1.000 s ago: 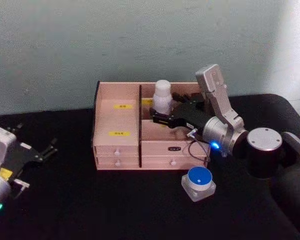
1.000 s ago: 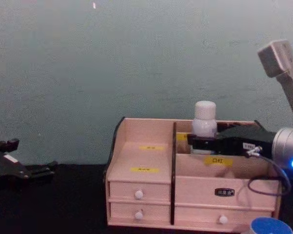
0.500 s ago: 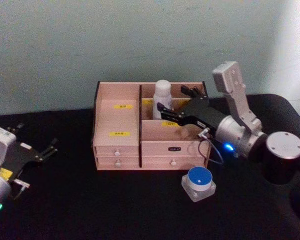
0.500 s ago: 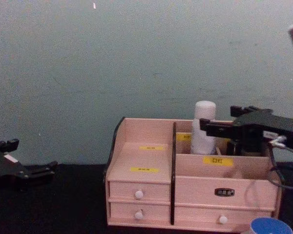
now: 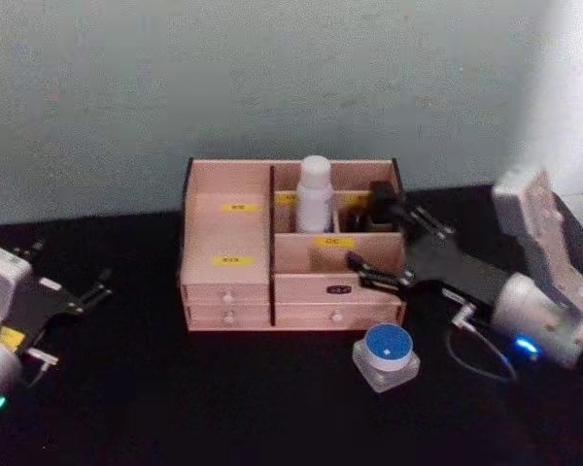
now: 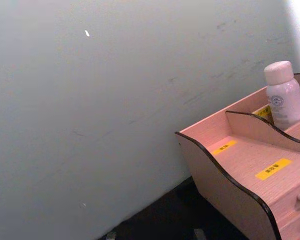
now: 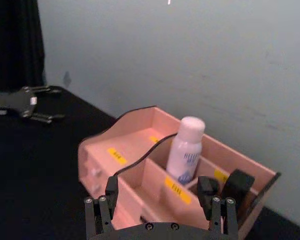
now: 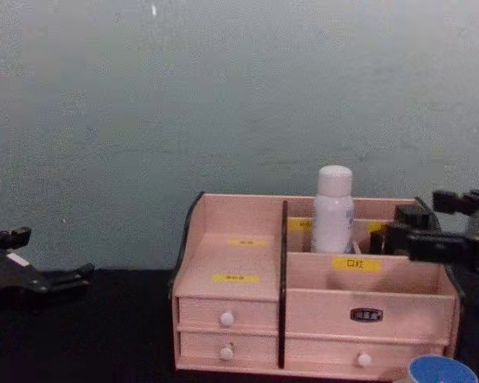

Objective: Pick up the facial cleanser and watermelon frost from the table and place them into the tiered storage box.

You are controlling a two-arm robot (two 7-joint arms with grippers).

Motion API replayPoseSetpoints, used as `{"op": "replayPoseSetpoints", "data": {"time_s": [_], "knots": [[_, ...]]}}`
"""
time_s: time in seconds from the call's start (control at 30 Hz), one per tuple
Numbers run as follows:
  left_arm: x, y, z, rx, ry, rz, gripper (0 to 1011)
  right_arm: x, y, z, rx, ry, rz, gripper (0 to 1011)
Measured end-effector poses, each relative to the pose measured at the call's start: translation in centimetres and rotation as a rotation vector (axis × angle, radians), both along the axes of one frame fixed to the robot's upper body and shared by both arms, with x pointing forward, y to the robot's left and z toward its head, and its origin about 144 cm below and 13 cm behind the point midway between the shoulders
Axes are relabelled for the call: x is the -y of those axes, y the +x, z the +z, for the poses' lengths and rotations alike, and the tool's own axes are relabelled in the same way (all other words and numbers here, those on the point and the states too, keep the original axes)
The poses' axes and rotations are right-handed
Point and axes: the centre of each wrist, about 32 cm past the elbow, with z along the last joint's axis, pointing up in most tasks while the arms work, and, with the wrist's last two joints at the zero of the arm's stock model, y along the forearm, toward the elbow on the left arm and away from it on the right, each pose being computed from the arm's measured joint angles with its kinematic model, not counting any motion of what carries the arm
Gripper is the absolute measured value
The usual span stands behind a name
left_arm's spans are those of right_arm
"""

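My right gripper [image 5: 387, 245], jaws open and empty, hung just beyond the watermelon frost jar [image 5: 386, 355] on the table [image 5: 223, 398], far nearer it than my parked left gripper [image 5: 73, 316].

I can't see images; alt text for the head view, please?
White bottle upright in a back compartment of the box; right gripper, jaws open, at its right end; blue-lidded jar in front; left gripper parked far left.
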Motion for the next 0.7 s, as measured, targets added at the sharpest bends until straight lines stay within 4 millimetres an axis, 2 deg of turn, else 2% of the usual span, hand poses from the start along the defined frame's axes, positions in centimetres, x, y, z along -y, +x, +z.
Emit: {"op": "replayPoseSetpoints", "data": {"time_s": [0.17,0.33,0.7], "knots": [[0.0,0.0,0.0,0.0,0.0,0.0,1001,1.3,-2.6,-0.3,-0.028,-0.024,0.018,1000],[0.0,0.0,0.0,0.0,0.0,0.0,1001,1.8,-3.8,-0.7,-0.067,-0.042,0.03,1000],[0.0,0.0,0.0,0.0,0.0,0.0,1001,2.3,-5.0,-2.1,-0.169,-0.078,0.044,1000]]}}
